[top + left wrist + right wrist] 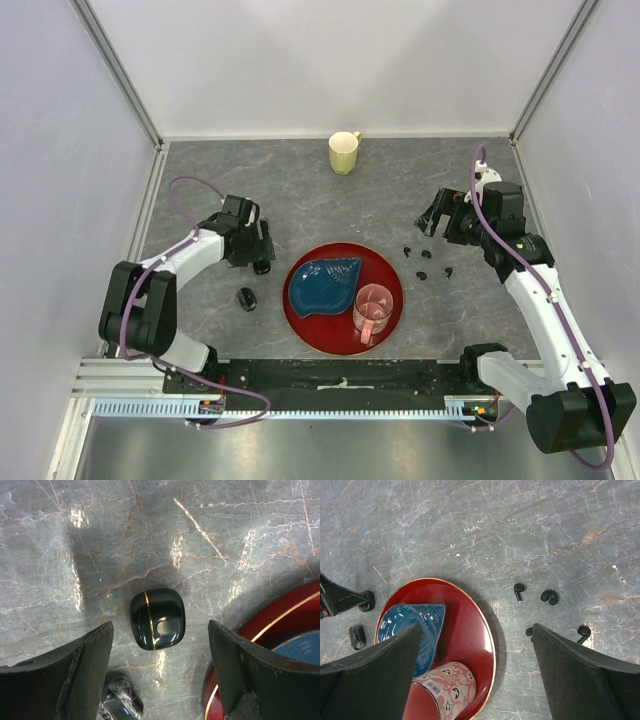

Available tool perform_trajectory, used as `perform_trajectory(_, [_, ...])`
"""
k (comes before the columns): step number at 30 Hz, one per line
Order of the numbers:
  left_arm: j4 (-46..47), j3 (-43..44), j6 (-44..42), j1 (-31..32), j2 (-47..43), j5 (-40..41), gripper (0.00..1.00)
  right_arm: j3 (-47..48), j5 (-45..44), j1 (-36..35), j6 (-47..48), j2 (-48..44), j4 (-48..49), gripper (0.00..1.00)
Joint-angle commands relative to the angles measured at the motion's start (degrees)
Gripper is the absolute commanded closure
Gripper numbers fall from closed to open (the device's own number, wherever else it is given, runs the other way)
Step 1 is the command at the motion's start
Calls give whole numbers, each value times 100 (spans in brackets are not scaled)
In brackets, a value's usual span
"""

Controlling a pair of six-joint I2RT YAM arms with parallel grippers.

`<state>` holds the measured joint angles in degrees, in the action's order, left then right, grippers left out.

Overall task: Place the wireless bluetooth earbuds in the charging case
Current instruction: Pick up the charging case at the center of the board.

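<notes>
— Black on grey stone: looking along the left gripper [160, 626] and finding it hanging low, jaws spread wide, gripping nothing.
— Noticing anything between the fingers [75, 670]?
— Spotting the charging case [157, 619], closed, glossy black with a thin gold line, lying flat on the table [210, 540] between both fingers and touching neither.
— And moving outward?
— Catching a second case [122, 704] just beside one finger, half cut off by the frame's edge; not managing to tell whether open or closed. Seeing a red plate [272, 637] curving in near the other finger.
— Turning to the right gripper [477, 627]?
— Finding it gaping wide too, holding nothing, hanging above the stone on the plate's right side.
— Locating the earbuds [549, 596]?
— Counting four, tiny and black, lying loose on the table just right of the plate and near that gripper, well apart from both cases; one partly hiding behind a finger.
— Seeing anything on the plate?
— Making out a blue dish [420, 617] and a pink cup [451, 685] side by side. Spotting a yellow cup [344, 152] well apart, at the table's far edge.
</notes>
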<state>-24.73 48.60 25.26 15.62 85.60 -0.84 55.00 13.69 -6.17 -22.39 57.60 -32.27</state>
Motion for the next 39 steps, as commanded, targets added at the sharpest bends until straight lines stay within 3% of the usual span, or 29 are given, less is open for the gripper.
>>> perform_trajectory(1, [65,316,50,47,228,207,19,28,-7,-15,130,-30,-69,2])
perform_trajectory(11, [-32,405,173,275,589,550,23,63,-139,-15,253,58,-157,2])
perform_trajectory(20, [-128,563,199,398,774,682,33,54,-227,-7,279,93,-200,2])
perform_trajectory(35, [-357,484,269,469,765,1025,33,37,-288,-15,279,93,-262,2])
perform_trajectory(39, [-357,484,269,486,791,1051,40,46,-323,-7,279,93,-306,2])
